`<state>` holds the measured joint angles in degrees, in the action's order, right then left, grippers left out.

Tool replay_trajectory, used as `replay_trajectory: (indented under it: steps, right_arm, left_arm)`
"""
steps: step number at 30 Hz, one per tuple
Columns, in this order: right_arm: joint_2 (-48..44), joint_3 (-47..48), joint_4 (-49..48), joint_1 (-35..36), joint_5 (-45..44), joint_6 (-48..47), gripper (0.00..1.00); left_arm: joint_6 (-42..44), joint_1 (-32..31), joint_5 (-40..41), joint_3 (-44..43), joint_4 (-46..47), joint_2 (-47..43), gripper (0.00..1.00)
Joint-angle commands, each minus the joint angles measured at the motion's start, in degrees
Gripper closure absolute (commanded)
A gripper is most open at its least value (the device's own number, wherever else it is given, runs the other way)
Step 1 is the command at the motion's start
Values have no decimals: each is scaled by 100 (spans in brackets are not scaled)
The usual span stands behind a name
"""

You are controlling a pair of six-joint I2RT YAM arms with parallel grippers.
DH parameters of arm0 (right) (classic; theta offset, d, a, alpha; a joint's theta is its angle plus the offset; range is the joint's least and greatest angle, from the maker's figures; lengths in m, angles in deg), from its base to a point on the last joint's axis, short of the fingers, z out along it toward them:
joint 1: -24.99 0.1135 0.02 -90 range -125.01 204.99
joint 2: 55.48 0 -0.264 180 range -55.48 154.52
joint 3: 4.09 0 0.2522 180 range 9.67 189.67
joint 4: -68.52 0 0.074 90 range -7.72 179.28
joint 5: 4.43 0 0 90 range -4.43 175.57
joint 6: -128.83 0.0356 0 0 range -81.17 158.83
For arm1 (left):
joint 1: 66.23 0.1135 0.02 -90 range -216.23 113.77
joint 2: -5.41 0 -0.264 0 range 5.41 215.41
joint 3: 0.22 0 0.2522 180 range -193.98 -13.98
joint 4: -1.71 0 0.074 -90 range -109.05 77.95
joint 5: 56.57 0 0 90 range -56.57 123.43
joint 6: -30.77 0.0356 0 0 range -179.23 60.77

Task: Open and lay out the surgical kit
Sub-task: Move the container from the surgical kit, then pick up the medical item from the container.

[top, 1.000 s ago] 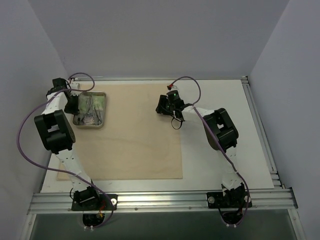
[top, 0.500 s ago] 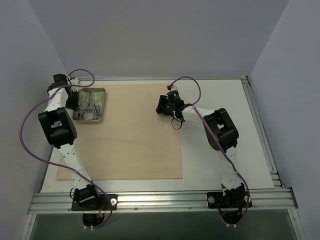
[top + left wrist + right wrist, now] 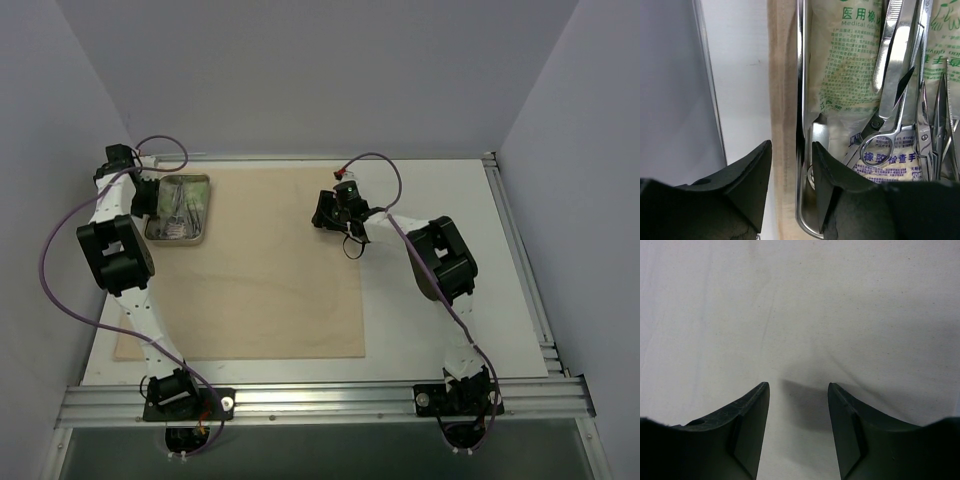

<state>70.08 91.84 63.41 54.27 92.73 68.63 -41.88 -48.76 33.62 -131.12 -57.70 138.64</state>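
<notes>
Left tool (image 3: 791, 185) straddles the steel tray (image 3: 801, 100) rim, narrow, at the beige cloth (image 3: 270, 270) far-left corner. Right tool (image 3: 797, 427) hangs spread and empty over the cloth's far-right part.

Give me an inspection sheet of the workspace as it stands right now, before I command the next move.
Surface: white table, mostly covered by the opened beige cloth wrap lying flat.
Job's things: steel tray on the wrap's far left corner, holding scissors, other steel instruments and green-printed packets.
Clutter: nothing seen.
Grippers: left gripper straddles the tray's left rim, one finger outside, one inside; whether it is clamping the rim cannot be told. Right gripper open, empty, above bare wrap.
Cables: purple cables loop along both arms, clear of the tray.
Surroundings: plain grey walls; aluminium rail at near edge.
</notes>
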Motion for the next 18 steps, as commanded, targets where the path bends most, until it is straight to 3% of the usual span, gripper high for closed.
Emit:
replay_trajectory:
  steps: [1,10,18]
  right_arm:
    - [-93,-131,789,-27,66,-97,53]
    - [-93,-280,710,-36,84,-62,53]
    - [-40,-333,648,-27,84,-89,53]
  left_arm:
    - [111,-95,201,-265,65,-657,52]
    - [103,-543,-132,226,232,-1387,61]
    - [225,-763,-107,-10,-76,-729,62]
